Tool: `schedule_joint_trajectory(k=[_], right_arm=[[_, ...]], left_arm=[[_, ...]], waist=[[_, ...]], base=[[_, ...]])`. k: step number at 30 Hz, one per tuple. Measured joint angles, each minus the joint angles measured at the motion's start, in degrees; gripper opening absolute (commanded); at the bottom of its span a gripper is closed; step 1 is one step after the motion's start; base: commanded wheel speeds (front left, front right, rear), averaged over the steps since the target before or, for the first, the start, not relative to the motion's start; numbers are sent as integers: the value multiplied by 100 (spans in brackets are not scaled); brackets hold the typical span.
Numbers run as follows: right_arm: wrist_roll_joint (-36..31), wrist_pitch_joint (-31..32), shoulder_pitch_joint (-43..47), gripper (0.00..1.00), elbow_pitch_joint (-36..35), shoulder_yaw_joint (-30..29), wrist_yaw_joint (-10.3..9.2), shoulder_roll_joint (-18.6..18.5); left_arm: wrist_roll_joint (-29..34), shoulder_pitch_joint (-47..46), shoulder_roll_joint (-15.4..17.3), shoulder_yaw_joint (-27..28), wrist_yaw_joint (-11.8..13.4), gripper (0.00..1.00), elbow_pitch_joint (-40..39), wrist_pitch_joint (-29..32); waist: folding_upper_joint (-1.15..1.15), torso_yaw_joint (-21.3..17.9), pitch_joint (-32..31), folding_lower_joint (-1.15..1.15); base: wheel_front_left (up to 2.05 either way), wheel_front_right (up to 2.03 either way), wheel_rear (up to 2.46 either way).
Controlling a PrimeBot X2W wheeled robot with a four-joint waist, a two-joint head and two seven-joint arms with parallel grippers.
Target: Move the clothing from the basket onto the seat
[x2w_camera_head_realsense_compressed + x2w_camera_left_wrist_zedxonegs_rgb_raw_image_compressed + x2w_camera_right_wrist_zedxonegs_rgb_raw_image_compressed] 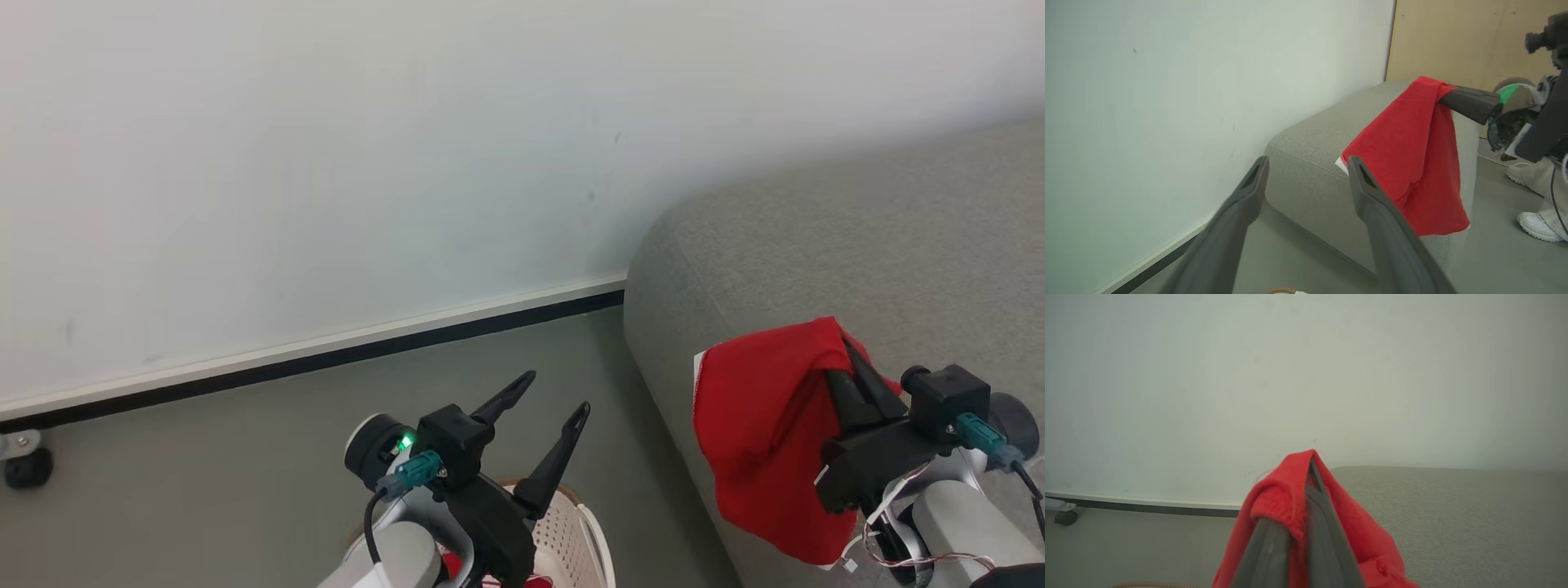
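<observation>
The left gripper [558, 392] pointed toward one o'clock, fingers spread wide and empty, above the cream perforated plastic basket [575, 531]. At three o'clock, the right gripper [853, 363] pinched a bright red soft garment [759, 425], which hung over the edge of the large grey woven-fabric seat cushion [857, 245].

red garment [759, 433] hangs at edge of grey seat [857, 245], cream basket [565, 535] nearby.

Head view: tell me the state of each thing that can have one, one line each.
left end effector, open, empty, above the basket
right end effector, shut on the red garment
red garment, lifted, hanging at the edge of the seat
basket, red cloth inside
seat, garment not yet laid down on it
</observation>
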Motion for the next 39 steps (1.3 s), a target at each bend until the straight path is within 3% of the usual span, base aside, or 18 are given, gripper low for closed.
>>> schedule_joint_trajectory(k=[8, 21, 31, 39], right_arm=[[-58, 0, 106, 0, -512, -82, -100, -152], [-110, -1, 127, 0, -990, -159, -101, -310], [-83, 0, 83, 0, -993, -343, -102, -390], [125, 108, -1307, 0, -613, -599, -41, -314]], left_arm=[[1, 255, -121, -188, 1, 100, -216, -26], [80, 350, -186, -318, 102, 100, -389, -49], [154, 274, -191, -368, 145, 100, -469, 10], [303, -35, -10, -309, 227, 100, -695, 158]], waist=[[0, -518, 18, 0], [0, -1275, 212, 0], [0, -1363, 571, 0], [0, -1250, 1010, 1]], base=[[0, 0, 0], [0, 0, 0], [0, 0, 0], [0, 0, 0]])
